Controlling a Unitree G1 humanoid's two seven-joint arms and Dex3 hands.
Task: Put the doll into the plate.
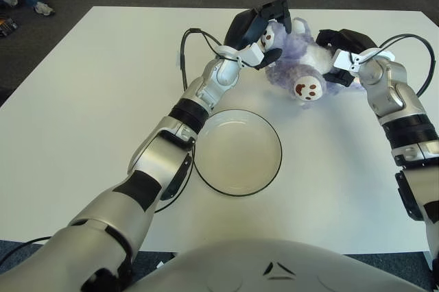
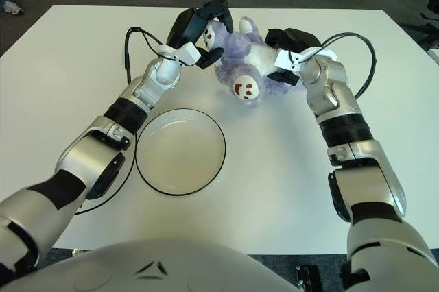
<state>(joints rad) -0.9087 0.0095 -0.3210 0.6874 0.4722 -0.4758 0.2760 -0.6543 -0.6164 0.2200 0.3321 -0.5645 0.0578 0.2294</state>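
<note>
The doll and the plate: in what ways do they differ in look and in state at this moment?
The doll is purple and plush with pale smiling foot pads, while the plate is white, round and smooth with a dark rim. The doll is clasped between the left hand and the right hand at the far side of the table; the plate lies untouched, nearer the robot. The plate holds nothing yet. Both are over the same white table.

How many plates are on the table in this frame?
1. The plate, white with a dark rim, sits near the table's front edge, beside the left forearm, nearer the robot than the doll. No others visible.
</note>
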